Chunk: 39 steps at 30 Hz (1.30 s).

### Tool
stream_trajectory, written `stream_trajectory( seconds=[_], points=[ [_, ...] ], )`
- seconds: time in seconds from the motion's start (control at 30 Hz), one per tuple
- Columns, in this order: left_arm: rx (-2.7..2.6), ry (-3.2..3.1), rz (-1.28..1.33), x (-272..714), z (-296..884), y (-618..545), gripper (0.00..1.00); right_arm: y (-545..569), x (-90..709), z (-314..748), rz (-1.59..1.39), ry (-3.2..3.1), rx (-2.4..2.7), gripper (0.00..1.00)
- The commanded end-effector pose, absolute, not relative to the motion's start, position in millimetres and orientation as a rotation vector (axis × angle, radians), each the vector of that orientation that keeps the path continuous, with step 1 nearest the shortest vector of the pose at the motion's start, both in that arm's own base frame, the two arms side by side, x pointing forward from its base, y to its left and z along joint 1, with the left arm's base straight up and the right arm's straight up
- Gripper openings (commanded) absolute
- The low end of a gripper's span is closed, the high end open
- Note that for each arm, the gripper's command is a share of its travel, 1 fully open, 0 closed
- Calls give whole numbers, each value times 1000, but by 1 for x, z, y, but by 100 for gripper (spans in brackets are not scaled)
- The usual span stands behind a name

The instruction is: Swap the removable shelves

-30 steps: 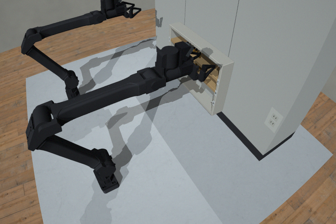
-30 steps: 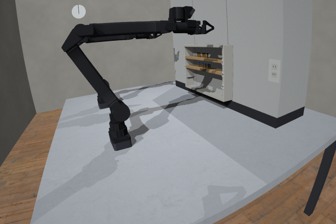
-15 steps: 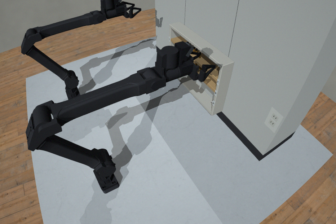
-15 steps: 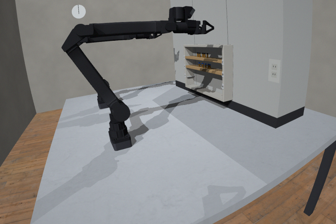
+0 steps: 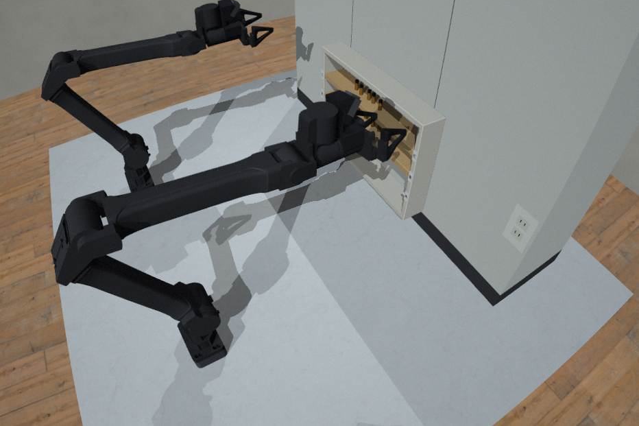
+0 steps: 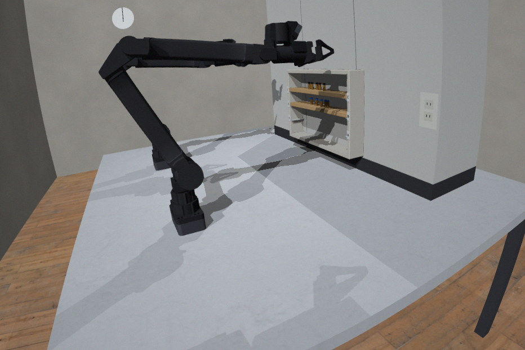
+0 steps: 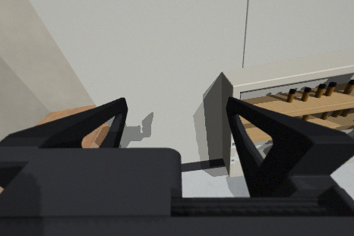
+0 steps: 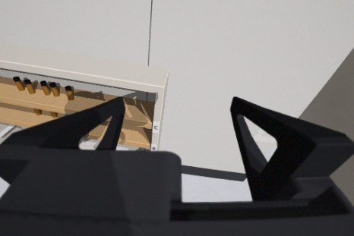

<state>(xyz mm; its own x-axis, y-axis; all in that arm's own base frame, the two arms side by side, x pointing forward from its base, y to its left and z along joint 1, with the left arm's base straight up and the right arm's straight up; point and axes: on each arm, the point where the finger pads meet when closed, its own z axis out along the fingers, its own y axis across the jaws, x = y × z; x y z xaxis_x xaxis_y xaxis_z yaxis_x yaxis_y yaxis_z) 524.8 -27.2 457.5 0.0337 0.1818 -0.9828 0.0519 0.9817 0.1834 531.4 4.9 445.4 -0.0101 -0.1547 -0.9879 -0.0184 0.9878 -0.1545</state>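
Standing at the near end of the wall rack (image 5: 432, 157) (image 6: 356, 125) (image 7: 289, 69) (image 8: 76, 61), the right arm reaches toward its right-hand side, its gripper (image 5: 391, 121) (image 6: 330, 52) (image 7: 176, 100) spread wide with nothing between the fingers.Reaching in over the table (image 5: 335, 333) (image 6: 254, 278) (image 7: 205, 188) (image 8: 213, 188), both arms point toward the panelled wall (image 5: 516, 75) (image 6: 394, 40) (image 7: 152, 46) (image 8: 228, 46). The right gripper (image 5: 391, 121) (image 6: 330, 52) (image 8: 177, 102) hangs at the near, right end of the wall rack (image 5: 432, 157) (image 6: 356, 125) (image 7: 289, 69) (image 8: 76, 61), in front of it and higher than its top. Its fingers are wide apart, with nothing between them. The left gripper (image 5: 267, 21) (image 7: 176, 102) is out past the far, left end of the rack, also wide open and holding nothing.

Both wooden shelves sit inside the rack, one over the other. The upper shelf (image 5: 341, 81) (image 6: 335, 93) (image 7: 266, 104) (image 8: 83, 107) carries five amber vials with black caps (image 5: 360, 90) (image 6: 324, 87) (image 7: 306, 95) (image 8: 45, 89), all upright and grouped around its middle. On the lower shelf (image 5: 402, 161) (image 6: 337, 112) (image 7: 254, 134) (image 8: 11, 116) stand more amber vials, some with blue caps (image 6: 316, 101); from here I can't count them surely. Nor can I tell whether either shelf is quite fully in. Below them, the rack's bottom section is open, with a small runner (image 6: 297, 119) on its left inner wall. Off to the right of the rack, a power outlet (image 5: 520, 227) (image 6: 428, 110) sits low on the wall.
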Motion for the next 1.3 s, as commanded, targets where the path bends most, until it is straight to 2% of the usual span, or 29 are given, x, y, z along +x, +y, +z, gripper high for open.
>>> stream_trajectory(
  seconds=[0.0, 0.83, 1.27],
  points=[
    [473, 1402, 264, 547, 431, -77, 100, 41, 551, 415, -257, 1459, -406, 100],
    [1152, 873, 663, 605, 377, -226, 100, 125, 606, 338, -648, 1013, -1030, 100],
    [1411, 676, 754, 626, 334, -287, 100, 171, 632, 273, -813, 762, -1344, 100]
  ],
)
